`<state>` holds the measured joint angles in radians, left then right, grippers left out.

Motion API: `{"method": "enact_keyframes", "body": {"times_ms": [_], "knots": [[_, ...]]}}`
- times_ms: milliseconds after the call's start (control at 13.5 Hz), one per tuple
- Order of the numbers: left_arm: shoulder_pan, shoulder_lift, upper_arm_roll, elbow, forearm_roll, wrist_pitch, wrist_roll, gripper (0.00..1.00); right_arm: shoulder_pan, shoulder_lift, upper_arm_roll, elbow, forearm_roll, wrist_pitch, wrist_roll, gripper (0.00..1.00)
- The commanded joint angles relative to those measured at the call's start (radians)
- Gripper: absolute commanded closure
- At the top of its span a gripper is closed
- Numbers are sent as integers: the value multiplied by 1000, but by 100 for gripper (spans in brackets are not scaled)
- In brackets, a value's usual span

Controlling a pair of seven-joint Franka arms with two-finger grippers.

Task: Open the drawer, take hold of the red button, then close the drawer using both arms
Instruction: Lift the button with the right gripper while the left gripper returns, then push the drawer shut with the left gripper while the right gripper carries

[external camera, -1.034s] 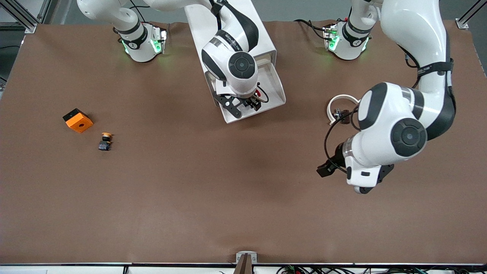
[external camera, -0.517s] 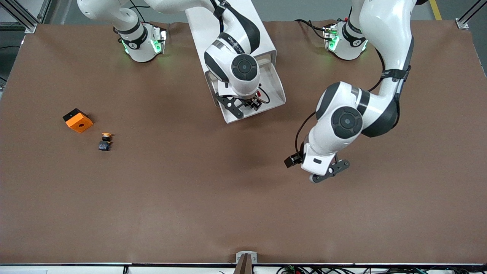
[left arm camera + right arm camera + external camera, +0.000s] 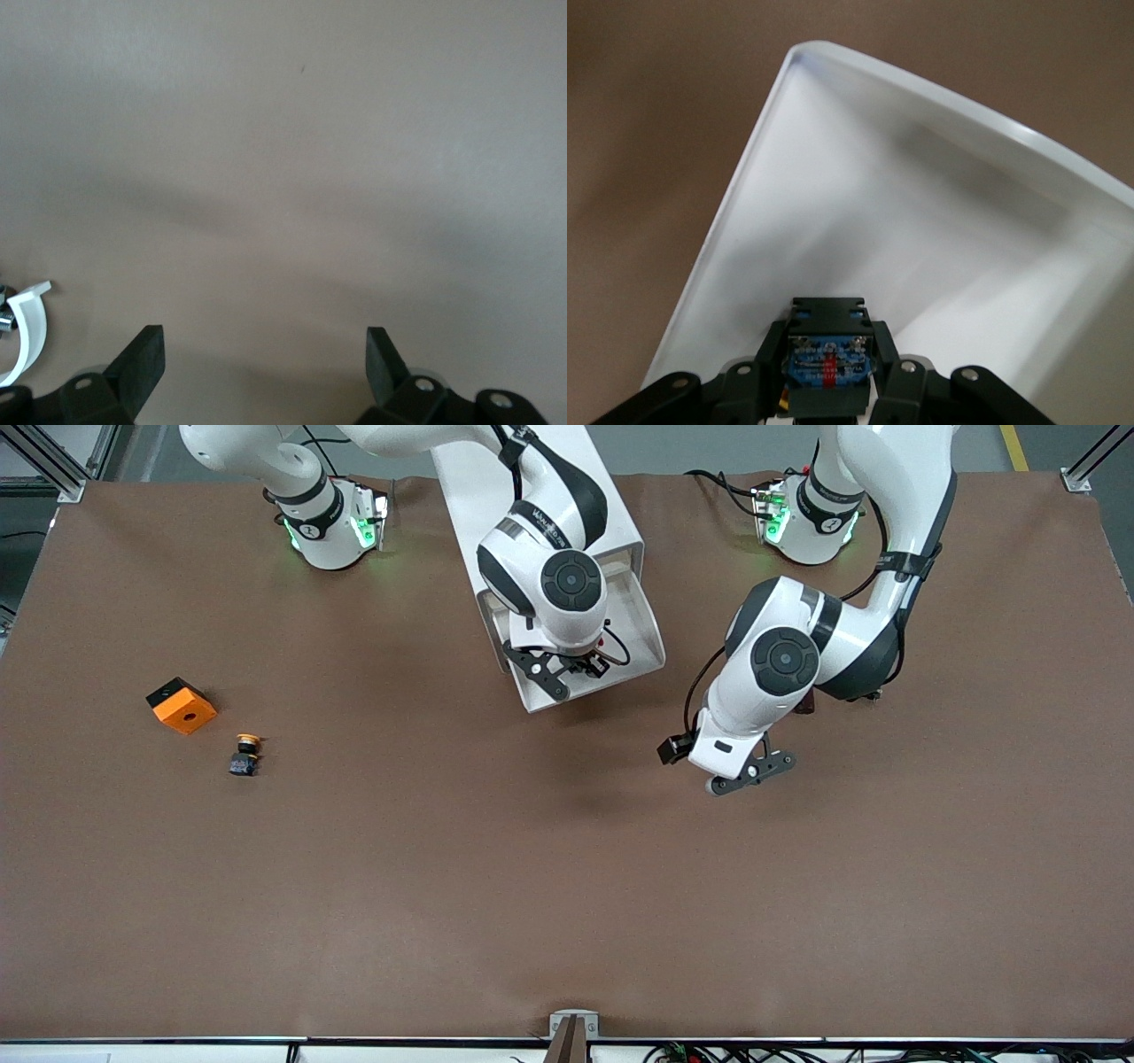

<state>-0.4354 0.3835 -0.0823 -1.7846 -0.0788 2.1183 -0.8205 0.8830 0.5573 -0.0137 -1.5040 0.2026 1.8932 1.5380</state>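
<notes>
Brown table covering (image 3: 443,868) stretched under both arms, with the white cabinet (image 3: 478,487) standing between their bases and its drawer (image 3: 642,638) pulled open. Directly over that drawer, the right gripper (image 3: 831,376) was clamped on the button (image 3: 830,365), the white drawer floor just below its fingers. Toward the left arm's end of the table, the left gripper (image 3: 264,363) hung over bare covering with its fingers (image 3: 142,359) spread wide apart, a white ring (image 3: 27,332) lying just beside it.
</notes>
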Motion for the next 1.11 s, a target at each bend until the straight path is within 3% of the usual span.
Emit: {"method": "enact_keyframes", "body": {"times_ms": [0, 443, 665, 1034], "knots": [[-2, -2, -19, -30, 19, -3, 24, 0, -5, 7, -8, 34, -20, -14, -7, 83], [0, 26, -94, -32, 10, -15, 12, 0, -145, -58, -11, 160, -11, -317, -246, 84], [-2, 28, -146, -47, 4, -17, 6, 0, -290, -120, -11, 157, -15, -452, -529, 87], [-2, 63, -235, -61, 2, -15, -70, 0, -507, -174, -12, 116, -69, -528, -1011, 87]]}}
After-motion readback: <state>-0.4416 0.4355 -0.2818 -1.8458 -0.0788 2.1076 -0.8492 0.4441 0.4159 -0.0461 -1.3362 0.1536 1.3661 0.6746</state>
